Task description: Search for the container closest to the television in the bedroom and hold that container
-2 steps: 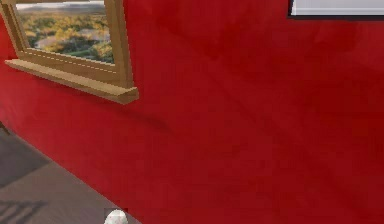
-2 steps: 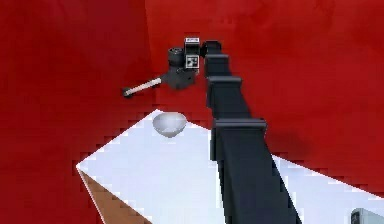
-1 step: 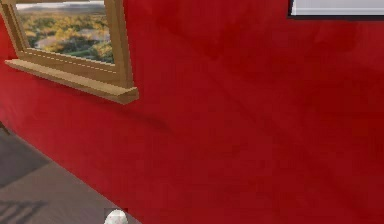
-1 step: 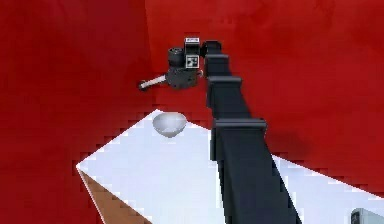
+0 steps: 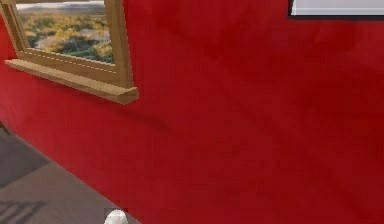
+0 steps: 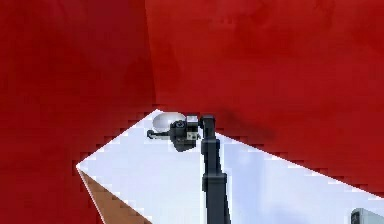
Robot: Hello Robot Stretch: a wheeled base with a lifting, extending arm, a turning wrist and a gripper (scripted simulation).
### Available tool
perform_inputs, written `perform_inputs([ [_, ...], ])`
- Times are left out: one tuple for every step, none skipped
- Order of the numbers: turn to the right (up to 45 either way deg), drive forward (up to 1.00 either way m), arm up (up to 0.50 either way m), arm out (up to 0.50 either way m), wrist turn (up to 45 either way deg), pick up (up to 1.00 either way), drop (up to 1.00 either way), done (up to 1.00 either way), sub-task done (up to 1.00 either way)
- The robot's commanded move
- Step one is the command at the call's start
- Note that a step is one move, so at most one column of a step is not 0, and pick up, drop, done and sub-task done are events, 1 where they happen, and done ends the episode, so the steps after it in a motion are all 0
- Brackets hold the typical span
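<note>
Deep red walls [image 5: 250, 120] close in a room where a wood-framed window [image 5: 68, 35] with a thick projecting sill [image 5: 75, 82] looks out on sunlit scrubland at the forward view's upper left. Grey plank flooring [image 5: 40, 190] runs along the foot of the wall at the lower left, and a small white rounded thing [image 5: 117, 216] pokes up at the bottom edge. The lower edge of a pale, dark-framed panel [image 5: 337, 7] hangs on the wall at the top right. In the arm side view, two red walls [image 6: 270, 70] meet in a corner behind a plain white tabletop [image 6: 150, 180], whose near edge shows a tan side. The robot's dark arm [image 6: 213, 175] rises across the tabletop towards that corner, ending in the claw [image 6: 158, 133]. A white bowl-like container [image 6: 166, 120] sits on the tabletop near its far corner, close under the wall, right at or behind the claw's fingers. With the container resting on the surface there, it cannot be told whether the claw has hold of anything. A small grey thing [image 6: 360, 216] shows at the tabletop's lower right edge, well apart from the container.
</note>
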Motion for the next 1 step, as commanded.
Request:
perform_inputs([
  [0.0, 0.00, 0.00, 0.00, 0.0, 1.00, 0.00, 0.00, 0.00],
])
